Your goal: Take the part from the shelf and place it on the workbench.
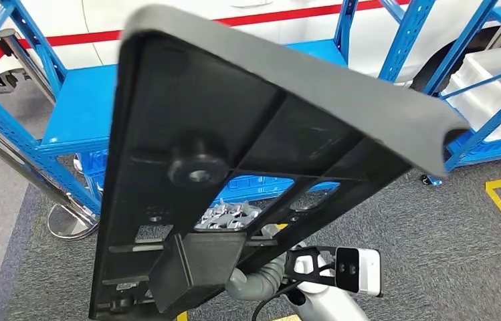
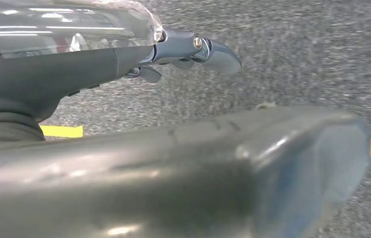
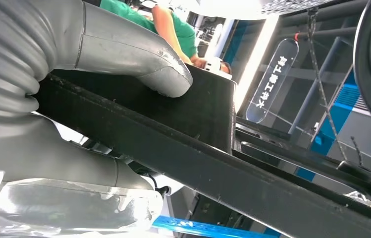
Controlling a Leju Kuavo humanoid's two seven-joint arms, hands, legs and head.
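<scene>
My right hand (image 3: 74, 94) grips the large black ribbed plastic panel (image 1: 234, 154) by its lower edge, raised before the blue steel shelf (image 1: 77, 107). My left hand (image 2: 183, 49) looks empty, fingers apparently apart. Held one-sided, the panel could tilt and slip.
</scene>
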